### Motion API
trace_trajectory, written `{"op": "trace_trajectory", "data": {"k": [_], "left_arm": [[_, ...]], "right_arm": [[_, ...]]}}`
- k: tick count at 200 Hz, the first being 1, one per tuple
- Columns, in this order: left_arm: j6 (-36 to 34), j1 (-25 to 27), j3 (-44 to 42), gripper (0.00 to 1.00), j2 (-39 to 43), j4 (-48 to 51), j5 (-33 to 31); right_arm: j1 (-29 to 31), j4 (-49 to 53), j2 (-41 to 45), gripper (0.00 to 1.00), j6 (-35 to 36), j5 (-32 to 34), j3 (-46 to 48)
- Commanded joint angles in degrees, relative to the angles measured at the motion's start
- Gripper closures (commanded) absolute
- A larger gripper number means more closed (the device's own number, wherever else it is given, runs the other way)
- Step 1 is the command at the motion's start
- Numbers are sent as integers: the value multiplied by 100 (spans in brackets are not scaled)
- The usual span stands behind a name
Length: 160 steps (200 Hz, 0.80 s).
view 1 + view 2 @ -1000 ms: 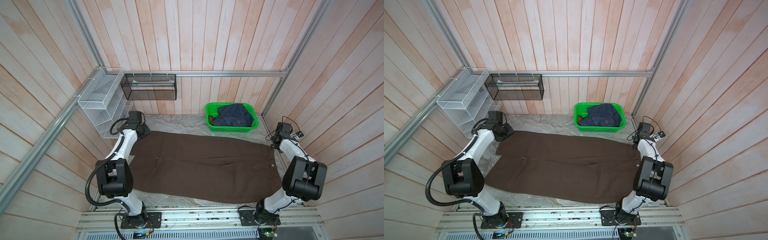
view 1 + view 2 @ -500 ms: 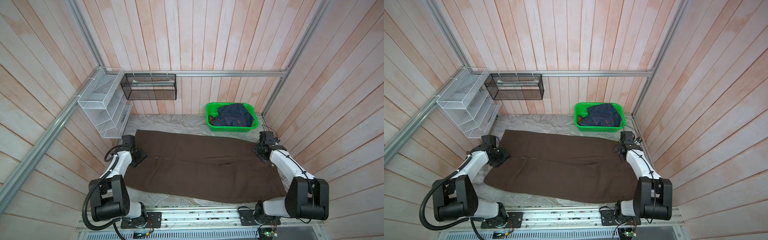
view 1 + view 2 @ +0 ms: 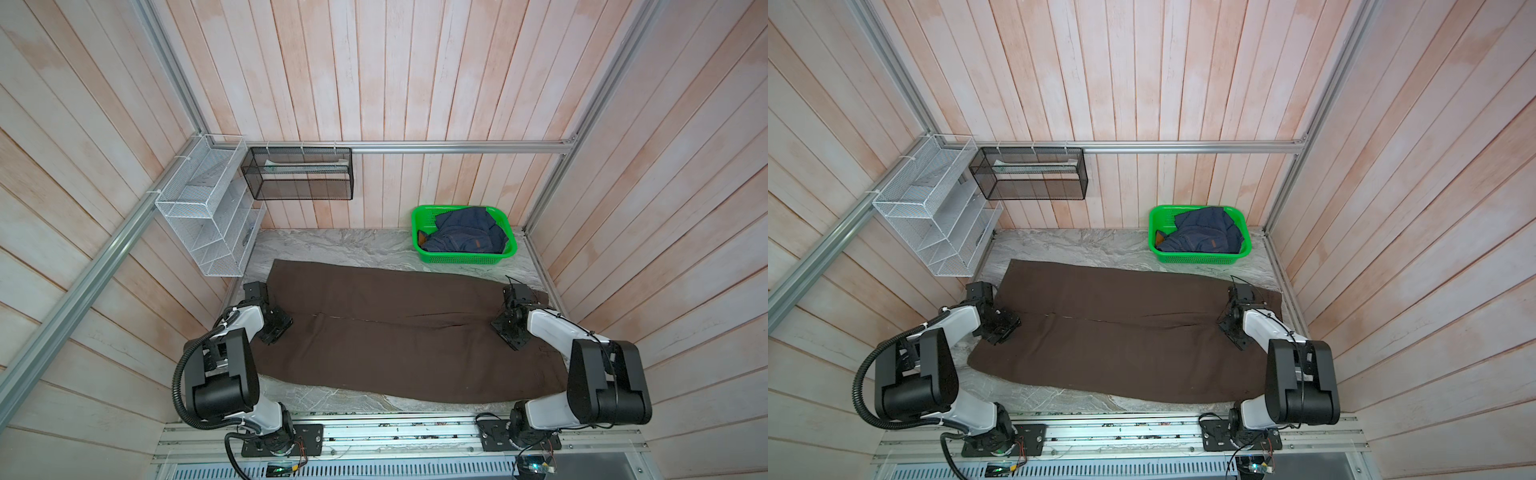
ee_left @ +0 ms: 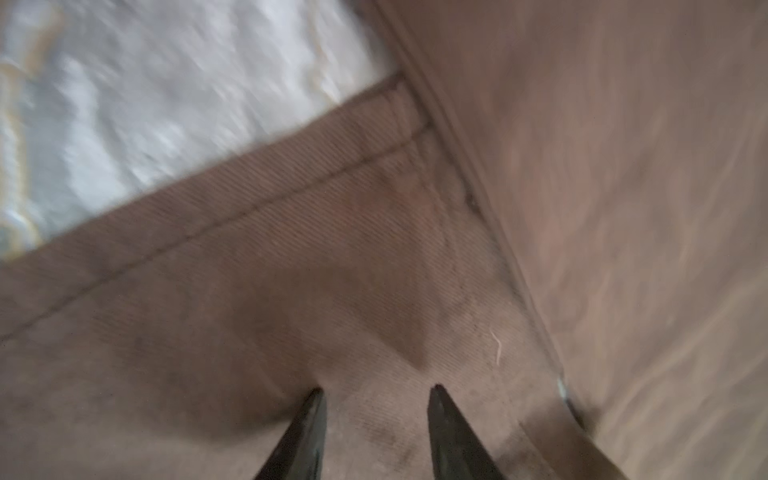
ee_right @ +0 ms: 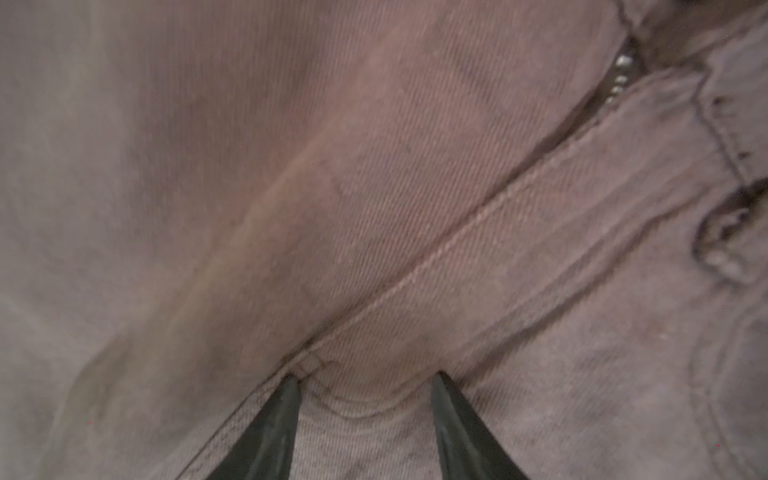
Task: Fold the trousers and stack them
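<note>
Now down on the cloth: within a second both arms have swung in from the table's far corners to the midline of the dark brown trousers (image 3: 395, 332). These lie spread flat across the table, hems at 9 o'clock, waist at 3 o'clock. The left gripper (image 4: 376, 392) rests its tips just inside a stitched hem (image 4: 249, 199), beside the split between the legs, jaws parted and nothing clasped. The right gripper (image 5: 365, 380) stands likewise parted on the fly seam below the zip (image 5: 619, 79), a small ripple of cloth between its tips. The placement suggests a lengthwise fold, leg over leg, is about to start; no fold is made yet. The grey marble-patterned table (image 3: 332, 245) also carries a green basket (image 3: 461, 258) at 1 o'clock, holding a crumpled denim garment (image 3: 465, 232). A white wire rack (image 3: 199, 216) and a black mesh shelf (image 3: 297, 174) hang at 10 and 11 o'clock on pale plank walls (image 3: 374, 83).
</note>
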State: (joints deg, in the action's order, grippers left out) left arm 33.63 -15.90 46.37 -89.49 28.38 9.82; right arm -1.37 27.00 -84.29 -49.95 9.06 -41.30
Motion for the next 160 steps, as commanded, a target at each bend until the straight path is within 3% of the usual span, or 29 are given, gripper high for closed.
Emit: {"op": "trace_trajectory", "data": {"k": [1, 39, 70, 124, 160], "left_arm": [[21, -211, -259, 57, -374, -161, -191], [78, -465, -334, 57, -379, -104, -683], [65, -429, -296, 57, -145, -178, -229], [46, 623, 679, 40, 641, 482, -139], [104, 953, 1146, 34, 449, 591, -145]], "right_arm": [[-448, 330, -504, 45, 9, 101, 304], [-1185, 203, -67, 42, 260, 137, 573], [-1089, 321, 321, 40, 620, -166, 386], [-476, 1196, 793, 35, 580, -184, -420], [-487, 1629, 982, 31, 268, 292, -658]]}}
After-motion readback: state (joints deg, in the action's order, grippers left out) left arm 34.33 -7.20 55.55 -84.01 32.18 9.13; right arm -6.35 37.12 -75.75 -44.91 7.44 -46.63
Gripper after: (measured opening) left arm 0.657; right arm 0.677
